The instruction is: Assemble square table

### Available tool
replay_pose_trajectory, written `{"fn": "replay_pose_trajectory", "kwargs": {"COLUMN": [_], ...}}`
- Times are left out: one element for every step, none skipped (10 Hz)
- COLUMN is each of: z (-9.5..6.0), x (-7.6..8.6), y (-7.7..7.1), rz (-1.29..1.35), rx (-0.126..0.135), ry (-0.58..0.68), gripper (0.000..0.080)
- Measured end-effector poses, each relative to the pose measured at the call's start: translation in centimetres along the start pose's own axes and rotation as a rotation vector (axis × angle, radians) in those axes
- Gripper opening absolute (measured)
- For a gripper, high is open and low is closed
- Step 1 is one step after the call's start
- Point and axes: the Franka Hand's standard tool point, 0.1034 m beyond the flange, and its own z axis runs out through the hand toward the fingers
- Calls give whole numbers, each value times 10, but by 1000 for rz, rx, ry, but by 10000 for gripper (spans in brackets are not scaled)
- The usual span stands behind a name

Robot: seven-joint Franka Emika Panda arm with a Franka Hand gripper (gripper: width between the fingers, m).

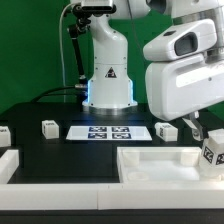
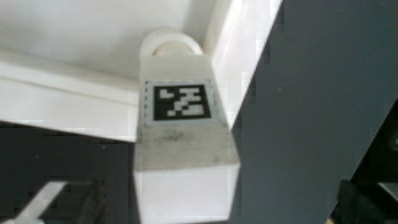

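The square table's white top (image 1: 150, 160), with its raised rim, lies at the front on the exterior view's right. One tagged white leg (image 1: 212, 152) stands at its right end. My gripper (image 1: 205, 133) hangs over that leg, open. In the wrist view the leg (image 2: 178, 110) runs between my fingers, tag up. The wide dark finger (image 2: 311, 120) is right beside it, and the other finger (image 2: 45, 205) stands apart across a dark gap. The top (image 2: 71, 90) shows behind the leg. Other legs rest on the table: one (image 1: 48, 127), another (image 1: 3, 135) and a third (image 1: 163, 130).
The marker board (image 1: 105, 131) lies flat in the middle, in front of the arm's base (image 1: 108, 85). Low white border rails (image 1: 20, 170) run along the front and the exterior view's left. A black cable (image 1: 70, 50) hangs behind the base.
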Motion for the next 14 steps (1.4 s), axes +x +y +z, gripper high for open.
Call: {"fn": "replay_pose_trajectory", "kwargs": {"z": [0, 0, 1, 2, 5, 10, 16, 19, 20, 20, 20, 20, 20, 20], "x": [0, 0, -1, -1, 0, -2, -3, -3, -3, -3, -3, -3, -3, -3], "y": [0, 0, 2, 8, 10, 10, 8, 9, 10, 10, 10, 10, 12, 12], "rz": [0, 0, 6, 25, 66, 94, 99, 91, 81, 80, 80, 80, 82, 82], "rx": [-1, -1, 2, 9, 12, 14, 16, 14, 8, 8, 8, 7, 6, 6], "ry": [3, 2, -7, -32, -36, -44, -49, -40, -24, -24, -24, -23, -22, -22], "gripper": [649, 649, 649, 649, 649, 649, 649, 649, 649, 525, 385, 385, 305, 305]}}
